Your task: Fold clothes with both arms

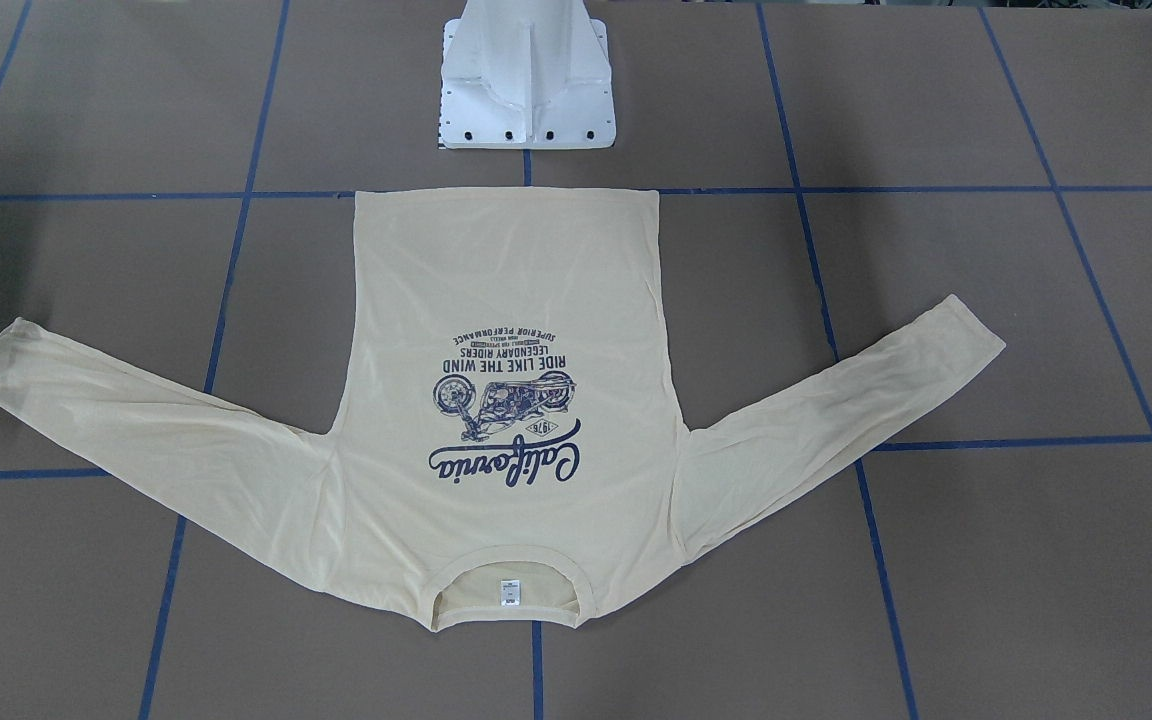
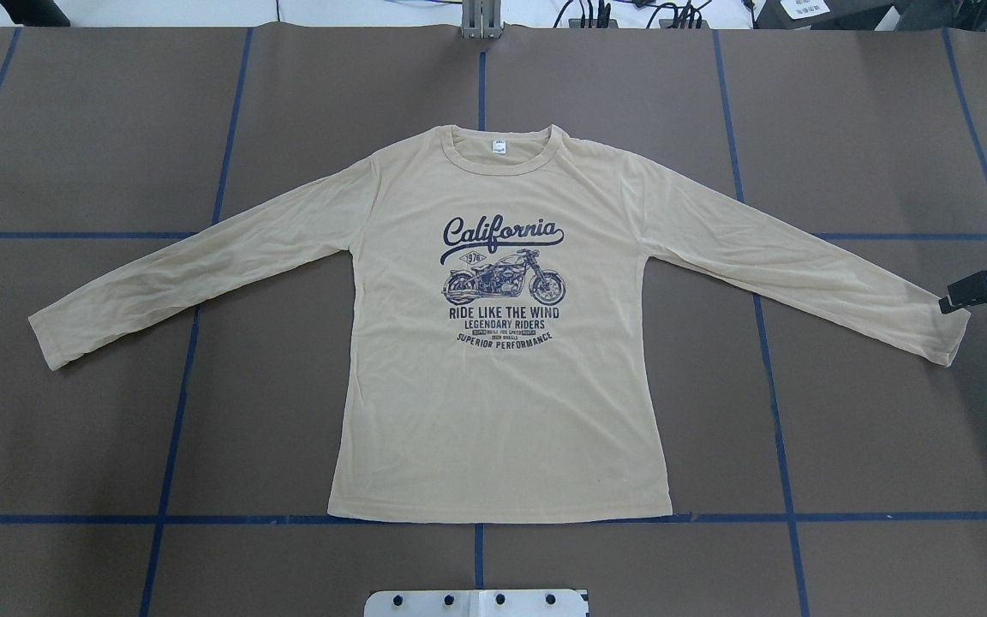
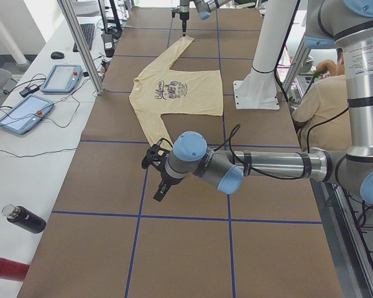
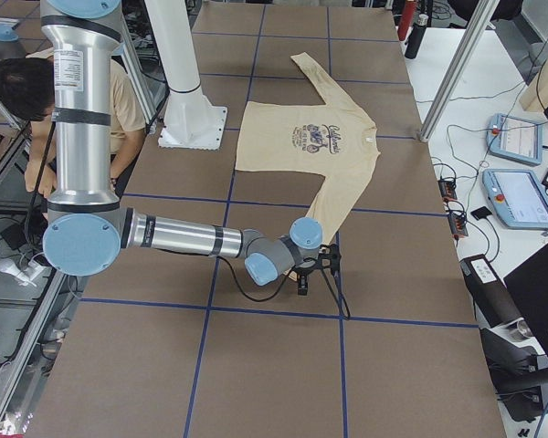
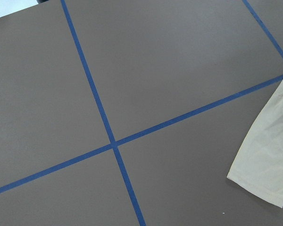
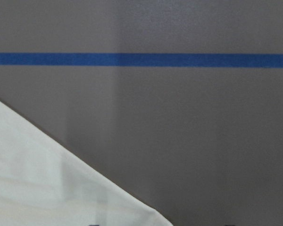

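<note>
Here my right pincer hangs by one cuff of the flat California T-shirt, my left pincer near the other, ready to fold; both are open; whether either is moving I cannot tell.

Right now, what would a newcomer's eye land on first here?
The cream long-sleeved T-shirt lying flat, sleeves spread, in the middle of the brown table, its navy California motorcycle print face up. Next, the right claw at one sleeve cuff, and the left claw near the other.
</note>
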Robot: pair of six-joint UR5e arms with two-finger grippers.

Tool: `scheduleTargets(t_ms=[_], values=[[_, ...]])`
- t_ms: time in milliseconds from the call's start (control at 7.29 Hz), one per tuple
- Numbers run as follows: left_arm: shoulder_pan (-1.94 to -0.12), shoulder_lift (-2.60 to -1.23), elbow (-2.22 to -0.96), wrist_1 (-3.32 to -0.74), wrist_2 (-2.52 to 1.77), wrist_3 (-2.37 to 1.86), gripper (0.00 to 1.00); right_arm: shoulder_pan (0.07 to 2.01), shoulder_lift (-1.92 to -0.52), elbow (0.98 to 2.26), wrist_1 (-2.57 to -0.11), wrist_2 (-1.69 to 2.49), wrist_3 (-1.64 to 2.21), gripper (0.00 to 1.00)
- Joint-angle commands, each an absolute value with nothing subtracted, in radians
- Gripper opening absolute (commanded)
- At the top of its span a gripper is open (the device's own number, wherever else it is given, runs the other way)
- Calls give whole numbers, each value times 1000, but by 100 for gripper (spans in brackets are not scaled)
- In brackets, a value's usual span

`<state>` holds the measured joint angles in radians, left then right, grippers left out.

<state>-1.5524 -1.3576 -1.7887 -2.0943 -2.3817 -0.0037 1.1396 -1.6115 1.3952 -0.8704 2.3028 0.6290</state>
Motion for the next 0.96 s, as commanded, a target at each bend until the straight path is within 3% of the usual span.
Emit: scheduleTargets(t_ms=[0,137,412,824], values=[[-1552,-1358,-1789,-2095,-2382,-6,100,1137,-1611,1394,-870,2304,673,43],[-1552,-1358,-1789,-2095,-2382,-6,100,1131,-1611,1393,-870,2304,678,19],[-1552,-1358,-1789,-2095,-2382,-8,100,1132,-1611,1393,-870,2306,678,0],[-1552,-1362,-1789,-2095,-2384,-11,100,1134,-1611,1464,-886,2327,680,0]])
